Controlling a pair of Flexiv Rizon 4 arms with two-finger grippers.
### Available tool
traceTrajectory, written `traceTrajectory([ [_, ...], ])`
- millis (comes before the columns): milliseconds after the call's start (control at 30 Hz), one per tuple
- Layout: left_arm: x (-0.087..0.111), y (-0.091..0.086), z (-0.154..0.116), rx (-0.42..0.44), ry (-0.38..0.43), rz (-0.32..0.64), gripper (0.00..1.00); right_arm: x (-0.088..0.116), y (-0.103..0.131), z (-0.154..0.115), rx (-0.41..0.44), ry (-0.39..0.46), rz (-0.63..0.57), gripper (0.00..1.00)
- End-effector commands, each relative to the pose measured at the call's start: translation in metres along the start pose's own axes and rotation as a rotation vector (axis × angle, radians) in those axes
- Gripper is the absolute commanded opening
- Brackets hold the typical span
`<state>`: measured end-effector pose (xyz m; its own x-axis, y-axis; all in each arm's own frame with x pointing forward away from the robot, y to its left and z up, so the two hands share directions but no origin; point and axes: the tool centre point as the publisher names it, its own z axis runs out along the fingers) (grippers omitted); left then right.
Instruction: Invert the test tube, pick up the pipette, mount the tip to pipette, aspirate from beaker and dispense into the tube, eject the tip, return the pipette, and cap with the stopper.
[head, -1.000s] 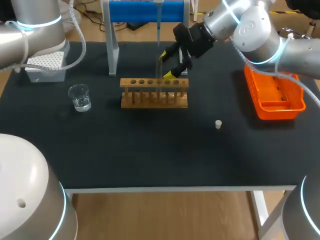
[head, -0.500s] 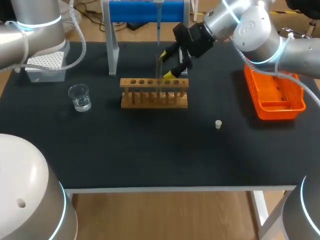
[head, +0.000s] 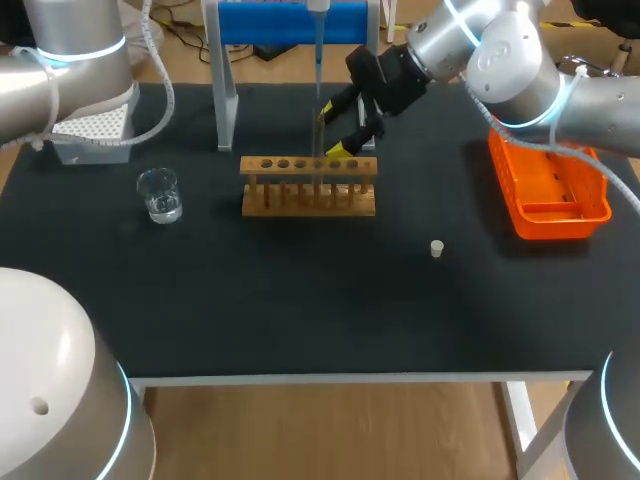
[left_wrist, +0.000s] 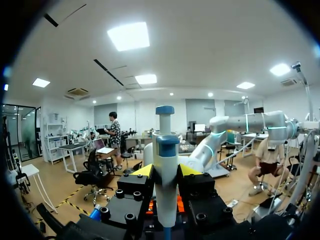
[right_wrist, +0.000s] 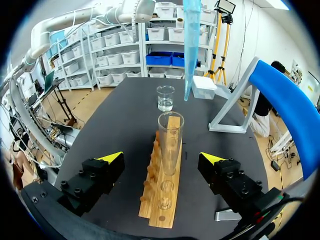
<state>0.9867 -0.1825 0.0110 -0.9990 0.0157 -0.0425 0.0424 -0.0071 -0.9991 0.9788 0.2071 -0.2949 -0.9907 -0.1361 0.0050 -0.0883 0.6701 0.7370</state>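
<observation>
Fingers (right_wrist: 111, 158) of my right gripper (right_wrist: 161, 159) are standing wide apart, one on each side of the test tube (right_wrist: 170, 140). Neither is touching the glass, so that gripper is holding nothing. The tube is sitting upright, mouth up, in the wooden rack (right_wrist: 161, 200), directly between the fingers and just ahead of them, its long axis vertical.

Beside the tube and higher, the pale blue pipette tip (right_wrist: 190, 55) is hanging point down. It is running parallel to the tube but is not over its mouth — it is lying to the side of the rim, toward the blue stand. The tip box (right_wrist: 204, 87) is sitting beside the beaker. I cannot tell whether the tip is carrying liquid.

My left gripper (left_wrist: 165, 172) is clamping the pipette (left_wrist: 165, 145) by its body, shaft pointing down.

I am reading this as the run-in to dispensing, with the left arm doing the work. The tip is needing to come toward the front of the table until it is above the mouth — then straight down the tube's axis. The stopper (head: 437, 248) is lying well apart to the right of the rack, not yet used.
</observation>
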Motion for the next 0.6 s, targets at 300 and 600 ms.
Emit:
traceTrajectory([
  [300, 0.0019, 0.0089, -0.0032, 0.018, -0.016, -0.007, 0.0, 0.0007, 0.0005, -0.0016, 0.004, 0.001, 0.001, 1.0],
  [600, 0.0022, 0.013, -0.0024, 0.025, -0.014, -0.013, 0.0, 0.0007, 0.0005, -0.0016, 0.004, 0.001, 0.001, 1.0],
])
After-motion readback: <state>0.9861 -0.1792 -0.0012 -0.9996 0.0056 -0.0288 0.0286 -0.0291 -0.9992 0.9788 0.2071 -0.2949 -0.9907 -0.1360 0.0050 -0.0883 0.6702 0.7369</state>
